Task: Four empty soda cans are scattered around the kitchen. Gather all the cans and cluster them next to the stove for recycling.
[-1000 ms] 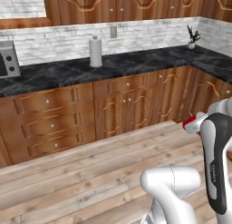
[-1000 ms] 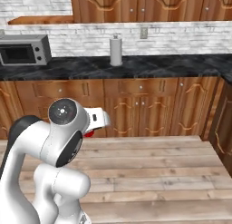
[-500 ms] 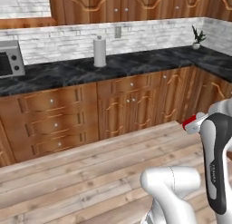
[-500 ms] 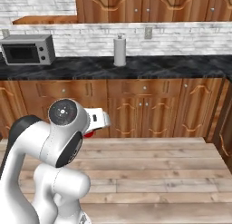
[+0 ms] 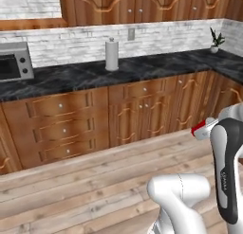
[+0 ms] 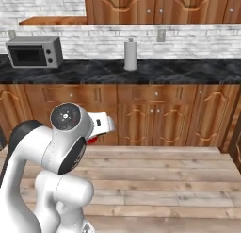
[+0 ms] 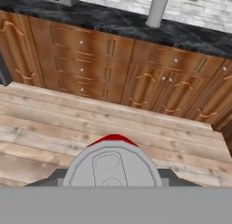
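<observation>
My gripper (image 7: pixel 113 177) is shut on a red soda can (image 7: pixel 113 139), whose silver top faces the hand camera. In the left base view the gripper (image 5: pixel 205 130) pokes out beside the upper arm, with a sliver of the red can (image 5: pixel 197 129) at its tip. From the right base camera the gripper (image 6: pixel 101 125) sits in front of the shoulder, the red can (image 6: pixel 92 139) just below it. It hangs above the wooden floor, in front of the lower cabinets. Only the edge of the stove is in view, at the far left of the hand and right base views.
A black stone counter (image 5: pixel 156 65) runs over wooden cabinets (image 6: pixel 155 114). On it stand a paper towel roll (image 5: pixel 111 54) (image 6: pixel 130 54), a microwave (image 6: pixel 33 52) (image 5: pixel 12 62) and a small potted plant (image 5: pixel 216 40). Plank floor (image 5: pixel 85 181) lies ahead.
The whole scene has slid to the right in both base views, so the base has moved; more of the microwave shows. The can stays held in the shut gripper.
</observation>
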You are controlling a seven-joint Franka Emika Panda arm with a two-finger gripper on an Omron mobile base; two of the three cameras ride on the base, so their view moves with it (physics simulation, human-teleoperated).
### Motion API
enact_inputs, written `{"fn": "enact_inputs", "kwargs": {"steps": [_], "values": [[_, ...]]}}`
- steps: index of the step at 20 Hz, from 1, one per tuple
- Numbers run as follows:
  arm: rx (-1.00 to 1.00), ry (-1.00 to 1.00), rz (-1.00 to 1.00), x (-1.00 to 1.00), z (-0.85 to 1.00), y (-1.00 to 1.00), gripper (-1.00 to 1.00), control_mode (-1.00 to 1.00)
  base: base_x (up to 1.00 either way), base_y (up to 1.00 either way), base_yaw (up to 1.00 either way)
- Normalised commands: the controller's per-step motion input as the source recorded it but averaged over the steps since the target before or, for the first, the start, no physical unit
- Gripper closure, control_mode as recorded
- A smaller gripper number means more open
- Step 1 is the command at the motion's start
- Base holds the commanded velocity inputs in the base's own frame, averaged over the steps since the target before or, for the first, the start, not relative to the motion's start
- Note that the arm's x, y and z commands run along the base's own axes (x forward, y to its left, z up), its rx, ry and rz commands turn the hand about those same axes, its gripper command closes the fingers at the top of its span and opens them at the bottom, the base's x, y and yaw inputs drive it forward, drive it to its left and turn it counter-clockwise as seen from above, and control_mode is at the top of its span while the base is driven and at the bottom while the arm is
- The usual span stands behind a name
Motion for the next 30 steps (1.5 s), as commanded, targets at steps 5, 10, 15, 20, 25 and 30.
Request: {"fn": "enact_inputs", "kwargs": {"steps": [5, 10, 15, 20, 25, 30], "values": [[0.0, 0.0, 0.0, 0.0, 0.0, 0.0, 1.0, 1.0, 1.0, 0.43, 0.0], [0.0, 0.0, 0.0, 0.0, 0.0, 0.0, 1.0, 1.0, 0.95, 0.34, -0.05], [0.0, 0.0, 0.0, 0.0, 0.0, 0.0, 1.0, 1.0, 0.07, 1.0, -0.02], [0.0, 0.0, 0.0, 0.0, 0.0, 0.0, 1.0, 1.0, 0.0, 1.0, 0.0], [0.0, 0.0, 0.0, 0.0, 0.0, 0.0, 1.0, 1.0, 0.0, 1.0, 0.0], [0.0, 0.0, 0.0, 0.0, 0.0, 0.0, 1.0, 1.0, 0.0, 1.0, 0.0]]}}
